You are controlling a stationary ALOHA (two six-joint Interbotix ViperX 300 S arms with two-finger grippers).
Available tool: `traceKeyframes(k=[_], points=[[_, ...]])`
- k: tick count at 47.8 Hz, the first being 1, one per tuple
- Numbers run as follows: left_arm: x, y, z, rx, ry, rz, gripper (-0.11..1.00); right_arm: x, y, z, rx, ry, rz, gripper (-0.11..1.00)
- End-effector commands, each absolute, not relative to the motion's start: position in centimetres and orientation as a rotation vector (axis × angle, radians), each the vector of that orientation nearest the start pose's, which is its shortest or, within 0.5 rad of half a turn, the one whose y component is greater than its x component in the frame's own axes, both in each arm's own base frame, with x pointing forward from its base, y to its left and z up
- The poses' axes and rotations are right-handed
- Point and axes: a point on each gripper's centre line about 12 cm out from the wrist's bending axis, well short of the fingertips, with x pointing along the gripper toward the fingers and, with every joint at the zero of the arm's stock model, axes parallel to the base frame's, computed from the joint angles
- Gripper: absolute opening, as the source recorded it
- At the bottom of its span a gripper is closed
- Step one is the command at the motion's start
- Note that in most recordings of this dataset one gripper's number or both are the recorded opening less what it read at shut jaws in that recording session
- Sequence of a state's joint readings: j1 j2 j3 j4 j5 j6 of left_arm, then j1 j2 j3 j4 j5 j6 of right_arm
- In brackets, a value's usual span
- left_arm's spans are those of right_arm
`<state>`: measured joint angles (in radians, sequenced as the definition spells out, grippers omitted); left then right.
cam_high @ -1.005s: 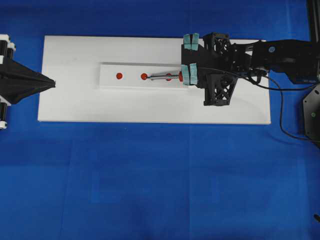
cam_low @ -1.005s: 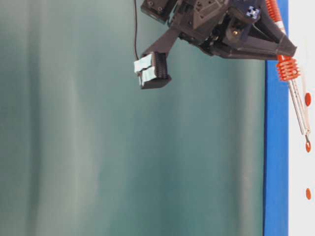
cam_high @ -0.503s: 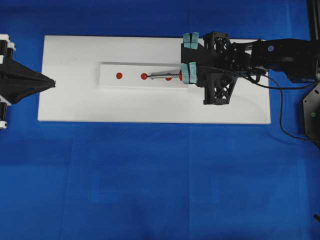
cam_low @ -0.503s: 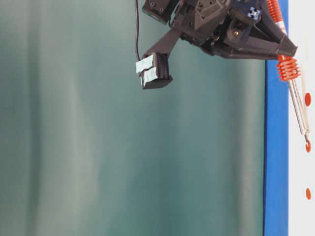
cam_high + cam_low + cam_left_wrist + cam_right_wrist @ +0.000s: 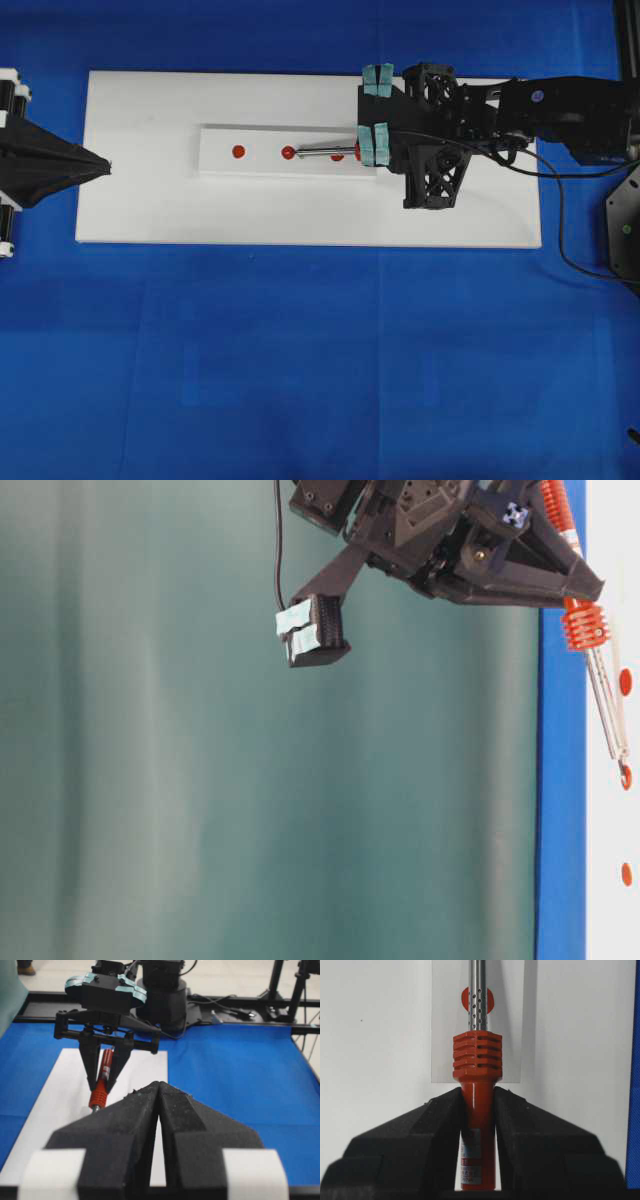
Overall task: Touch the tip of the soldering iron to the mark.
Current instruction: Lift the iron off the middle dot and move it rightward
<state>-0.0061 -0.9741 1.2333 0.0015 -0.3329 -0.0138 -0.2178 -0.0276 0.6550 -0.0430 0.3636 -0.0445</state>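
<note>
Soldering iron (image 5: 477, 1110) clamped at orange handle by right gripper (image 5: 478, 1110), shaft over white strip (image 5: 260, 165), tip at middle of 3 red marks (image 5: 288, 152); left gripper (image 5: 158, 1110) closed, empty, well apart.

One piece of readable text is found: a small white label (image 5: 470, 1160) on the lower orange-red handle of the soldering iron (image 5: 477, 1105), seen in the right wrist view. The word "CHINA" is printed at its bottom edge; the lines above it are too small and blurred to be read. No other text, brand, number or sign can be made out in any view.
</note>
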Motion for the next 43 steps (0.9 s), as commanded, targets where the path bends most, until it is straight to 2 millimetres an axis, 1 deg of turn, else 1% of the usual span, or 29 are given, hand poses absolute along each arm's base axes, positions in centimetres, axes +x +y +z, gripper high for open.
traceKeyframes(k=[1, 35, 40, 43], points=[[19.5, -0.16, 28.07, -0.014, -0.086, -0.009, 0.0, 35.58, -8.05, 16.41, 0.022, 0.963, -0.175, 0.06], [19.48, -0.16, 28.1, -0.013, -0.087, -0.009, 0.0, 35.52, -7.93, 16.35, 0.023, 0.972, -0.173, 0.06], [19.48, -0.16, 28.1, -0.014, -0.087, -0.009, 0.0, 35.49, -7.93, 16.48, 0.024, 0.977, -0.173, 0.06], [19.46, -0.16, 28.19, -0.016, -0.09, -0.009, 0.0, 35.43, -7.92, 16.91, 0.023, 0.972, -0.174, 0.06]])
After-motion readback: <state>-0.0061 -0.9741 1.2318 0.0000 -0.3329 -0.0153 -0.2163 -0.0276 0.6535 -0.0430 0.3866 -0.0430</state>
